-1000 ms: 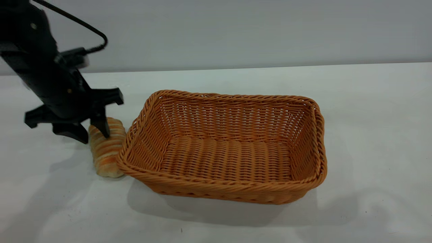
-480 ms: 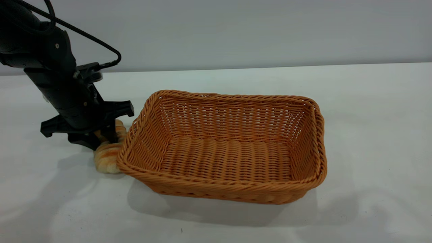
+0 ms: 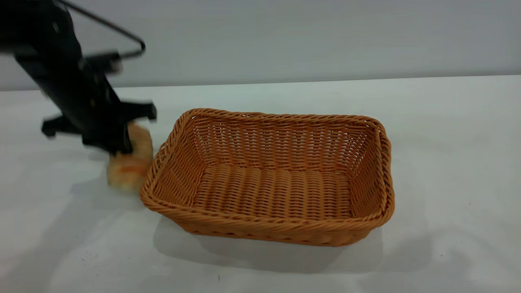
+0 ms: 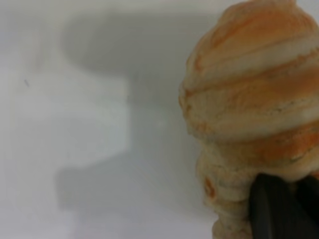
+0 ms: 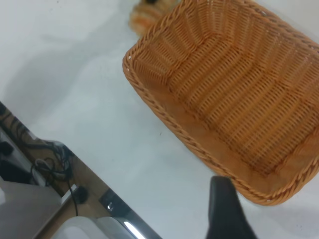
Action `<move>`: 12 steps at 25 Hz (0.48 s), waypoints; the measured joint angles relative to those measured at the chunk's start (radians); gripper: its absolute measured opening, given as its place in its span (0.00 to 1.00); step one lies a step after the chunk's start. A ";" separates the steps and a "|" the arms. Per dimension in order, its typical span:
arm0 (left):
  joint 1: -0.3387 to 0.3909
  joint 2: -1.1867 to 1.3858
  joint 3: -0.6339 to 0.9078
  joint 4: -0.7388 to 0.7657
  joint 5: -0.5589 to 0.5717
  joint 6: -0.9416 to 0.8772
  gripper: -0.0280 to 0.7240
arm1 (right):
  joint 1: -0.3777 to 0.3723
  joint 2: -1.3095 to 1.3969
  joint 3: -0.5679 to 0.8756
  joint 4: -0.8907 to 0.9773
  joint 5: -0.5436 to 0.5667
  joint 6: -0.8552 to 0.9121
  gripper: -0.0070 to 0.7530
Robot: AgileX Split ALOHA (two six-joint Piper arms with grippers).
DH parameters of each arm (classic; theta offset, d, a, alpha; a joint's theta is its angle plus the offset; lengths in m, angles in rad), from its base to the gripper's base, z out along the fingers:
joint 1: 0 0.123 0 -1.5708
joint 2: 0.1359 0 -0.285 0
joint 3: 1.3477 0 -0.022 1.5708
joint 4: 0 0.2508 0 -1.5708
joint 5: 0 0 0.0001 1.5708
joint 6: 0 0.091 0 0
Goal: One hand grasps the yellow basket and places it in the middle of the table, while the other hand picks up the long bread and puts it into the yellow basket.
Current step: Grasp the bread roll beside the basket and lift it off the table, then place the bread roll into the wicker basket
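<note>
The yellow basket (image 3: 264,226) stands empty on the white table (image 3: 447,142), about mid-table. My left gripper (image 3: 116,144) is just off the basket's left end, shut on the long bread (image 3: 131,169), which hangs from it, blurred, a little above the table. In the left wrist view the ridged bread (image 4: 249,99) fills the right of the frame with a black finger (image 4: 271,209) pressed on it. My right gripper (image 5: 225,209) is out of the exterior view; its wrist view looks down on the basket (image 5: 164,107) and the bread's end (image 5: 142,15).
The table's edge, with cables and equipment below it (image 5: 45,169), shows in the right wrist view. A plain grey wall (image 3: 285,36) stands behind the table. Bare tabletop lies to the basket's right and in front of it.
My left gripper came down onto the bread beside the basket, closed on it, and has now risen with it; the bread has left the table. The basket has not moved.
</note>
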 joint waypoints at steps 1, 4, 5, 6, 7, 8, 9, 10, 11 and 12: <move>0.000 -0.034 0.000 0.000 0.005 0.003 0.10 | 0.000 0.000 0.000 0.000 0.001 0.000 0.65; -0.002 -0.129 0.000 0.000 0.033 0.006 0.10 | 0.000 0.000 0.000 0.000 0.002 0.000 0.65; -0.007 -0.159 0.000 0.000 0.043 0.006 0.10 | 0.000 0.000 0.000 0.000 0.002 0.000 0.65; -0.013 -0.187 0.000 0.000 0.052 0.006 0.10 | 0.000 0.000 0.000 0.000 0.002 0.000 0.65; -0.024 -0.207 0.000 0.000 0.056 0.007 0.10 | 0.000 0.000 0.000 0.000 0.002 0.000 0.65; -0.037 -0.224 0.000 0.000 0.059 0.007 0.10 | 0.000 0.000 0.000 0.000 0.002 0.000 0.65; -0.060 -0.241 0.000 0.000 0.060 0.009 0.10 | 0.000 0.000 0.000 0.000 0.002 0.000 0.65; -0.080 -0.248 0.000 0.000 0.059 0.010 0.10 | 0.000 0.000 0.000 0.000 0.003 0.000 0.65; -0.109 -0.250 0.000 0.000 0.058 0.010 0.10 | 0.000 0.000 0.000 0.001 0.005 0.000 0.65; -0.140 -0.250 0.000 0.000 0.054 0.010 0.10 | 0.000 0.000 0.000 0.003 0.008 -0.001 0.65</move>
